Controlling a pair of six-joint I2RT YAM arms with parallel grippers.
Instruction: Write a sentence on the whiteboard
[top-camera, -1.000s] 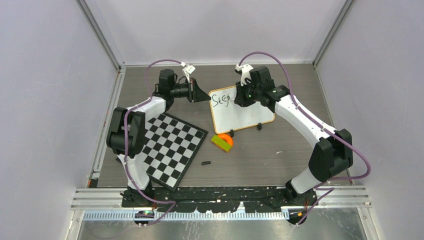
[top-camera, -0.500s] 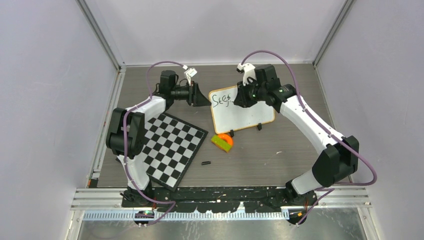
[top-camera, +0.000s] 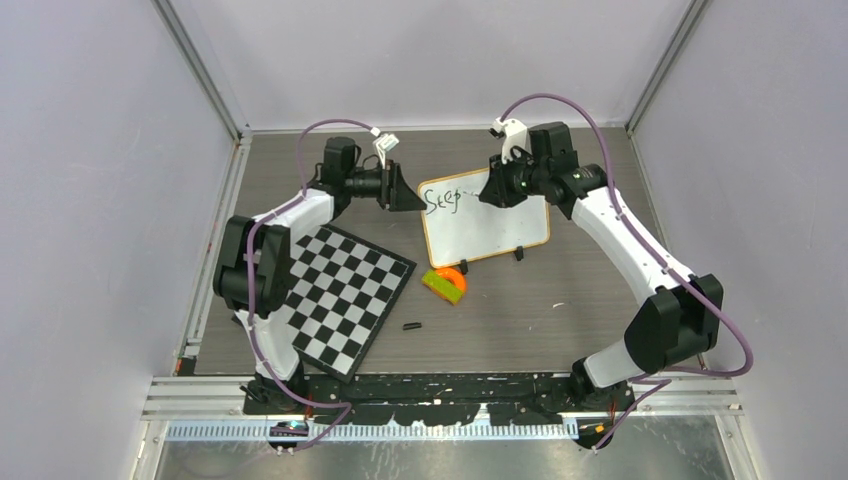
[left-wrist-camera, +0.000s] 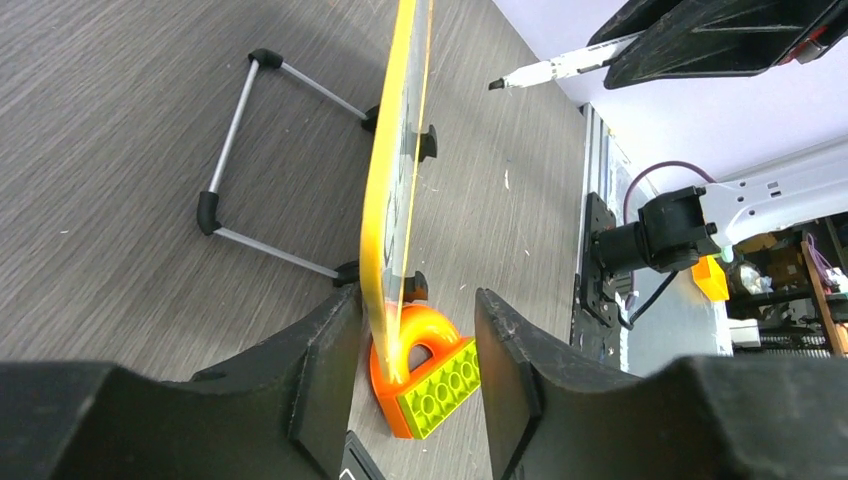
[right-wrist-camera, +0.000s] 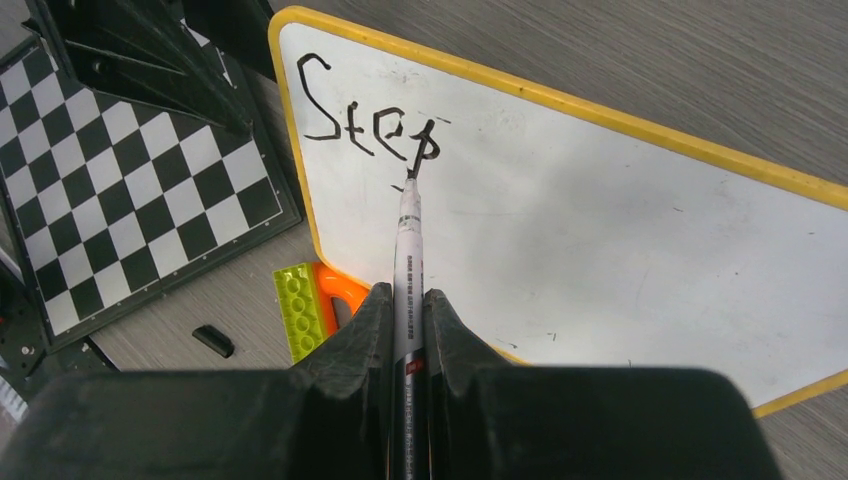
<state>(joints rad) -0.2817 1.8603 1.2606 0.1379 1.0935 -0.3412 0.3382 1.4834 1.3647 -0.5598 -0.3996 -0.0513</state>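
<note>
The small glossy white whiteboard (top-camera: 490, 228) with its thin yellowish frame stands propped on a wire stand (left-wrist-camera: 240, 110) at the far middle of the grey surface (top-camera: 560, 290). The left pincer (left-wrist-camera: 418, 310) straddles its left edge, fingers apart and not clamping, placed, I'd guess, to steady it. The right pincer (right-wrist-camera: 408, 295) is clamped on a slim white marker (right-wrist-camera: 409, 235), whose tip is by the "p" of "Step", so the dark handwritten sentence (right-wrist-camera: 365, 120) is barely begun.
</note>
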